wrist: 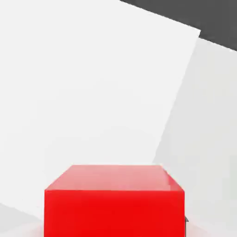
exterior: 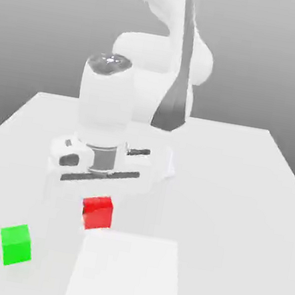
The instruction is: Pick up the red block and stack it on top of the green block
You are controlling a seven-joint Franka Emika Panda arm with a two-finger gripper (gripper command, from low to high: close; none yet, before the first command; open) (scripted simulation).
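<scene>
The red block (exterior: 97, 212) is above the white tabletop (exterior: 238, 186), directly below the robot's hand and just beyond the far edge of a brighter white square patch (exterior: 127, 275) that lies flat on the surface toward the front of the exterior view. In the hand view the red block (wrist: 115, 201) looms close, its top face and one side face showing, with the pale patch (wrist: 92, 83) spreading out behind it at a slant and the slightly greyer tabletop (wrist: 208, 115) beside that. The claw (exterior: 99, 193) hangs right over the block, its white body low above the cube's top face; its fingers are spread to either side of the block, but I cannot tell whether they touch it. The green block (exterior: 15, 244) rests on the tabletop well apart from the red one, toward the exterior view's left and nearer the front, off the bright patch. Only the green cube stands flat on the surface; both cubes are slightly turned relative to the tabletop's edges. Above the claw, the white arm (exterior: 107, 103) rises as a thick upright cylinder with a grey cap, and further links with a dark grey stripe curve up behind it toward the top of the exterior view.
</scene>
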